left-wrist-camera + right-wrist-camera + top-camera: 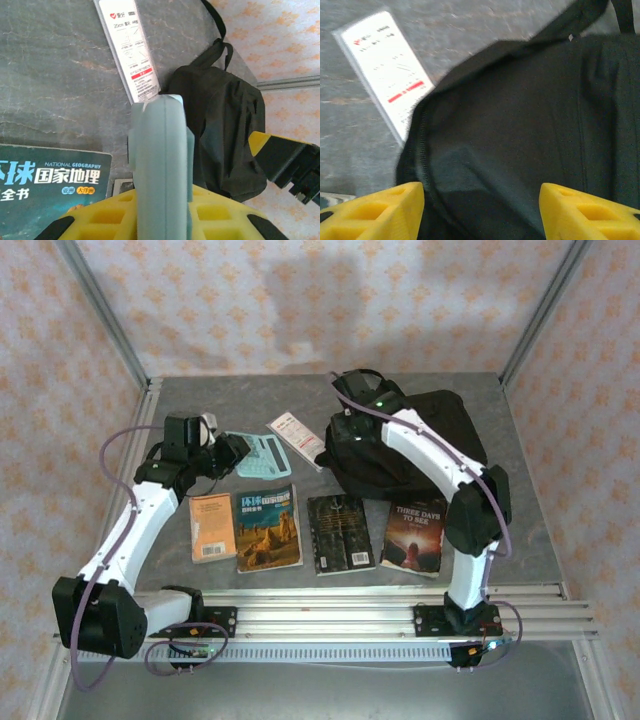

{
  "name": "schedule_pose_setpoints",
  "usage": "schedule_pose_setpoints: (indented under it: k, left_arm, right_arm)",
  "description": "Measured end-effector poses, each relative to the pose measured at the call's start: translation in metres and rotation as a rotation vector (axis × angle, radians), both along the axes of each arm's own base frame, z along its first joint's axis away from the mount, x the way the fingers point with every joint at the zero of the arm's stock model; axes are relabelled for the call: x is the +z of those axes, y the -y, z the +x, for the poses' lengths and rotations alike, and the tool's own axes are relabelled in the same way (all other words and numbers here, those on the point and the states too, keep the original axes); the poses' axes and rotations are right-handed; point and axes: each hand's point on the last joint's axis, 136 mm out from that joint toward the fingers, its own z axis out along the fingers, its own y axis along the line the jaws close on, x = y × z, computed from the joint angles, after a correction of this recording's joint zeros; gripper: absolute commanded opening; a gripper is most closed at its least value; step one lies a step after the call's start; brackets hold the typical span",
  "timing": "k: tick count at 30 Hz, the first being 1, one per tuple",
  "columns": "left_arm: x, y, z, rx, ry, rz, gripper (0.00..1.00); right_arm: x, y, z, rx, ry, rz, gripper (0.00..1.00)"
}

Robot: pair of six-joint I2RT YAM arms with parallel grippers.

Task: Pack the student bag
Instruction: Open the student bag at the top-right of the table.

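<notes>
The student bag [420,440] is a black fabric backpack lying at the back right of the table, with its straps [215,50] toward the far edge. My right gripper [350,430] hovers over the bag's left end. Its yellow fingers [375,212] stand well apart, and black fabric [520,125] lies between and below them, so it is open. My left gripper [228,453] is shut on a pale teal calculator [258,454]. In the left wrist view the calculator [159,150] stands edge-on between the yellow fingers, just left of the bag [225,135].
Four books lie in a row near the front: an orange one [212,527], a National Geography one [268,528], a dark one [340,533] and "Three Days to See" [414,537]. A white ruler pack [297,438] lies against the bag's left side.
</notes>
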Motion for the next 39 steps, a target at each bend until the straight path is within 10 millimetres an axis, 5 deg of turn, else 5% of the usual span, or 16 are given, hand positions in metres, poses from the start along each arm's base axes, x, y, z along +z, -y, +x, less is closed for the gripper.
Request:
schedule_pose_setpoints:
  k: [9,16,20,22,27,33,39]
  left_arm:
    - [0.0,0.001,0.002,-0.006,0.009,0.002,0.23]
    - [0.004,0.015,0.005,-0.055,0.039,-0.018,0.24]
    - [0.004,0.026,0.001,-0.09,0.037,-0.025,0.24]
    - [0.003,0.027,0.001,-0.093,0.034,-0.026,0.24]
    - [-0.001,0.028,0.005,-0.093,0.02,-0.025,0.24]
    - [0.006,0.032,0.017,-0.091,0.026,-0.027,0.24]
    - [0.013,0.052,0.035,-0.126,0.04,-0.028,0.23]
  right_arm:
    - [0.002,0.079,0.028,-0.266,0.029,-0.151,0.68]
    - [-0.035,0.13,0.052,-0.389,-0.043,-0.236,0.69]
    - [-0.065,0.135,0.058,-0.387,-0.107,-0.258,0.65]
    - [-0.074,0.134,0.06,-0.375,-0.126,-0.272,0.55]
    - [-0.082,0.132,0.062,-0.359,-0.136,-0.28,0.03]
    - [-0.078,0.133,0.064,-0.333,-0.13,-0.265,0.0]
    - [-0.043,0.127,0.058,-0.299,-0.089,-0.123,0.0]
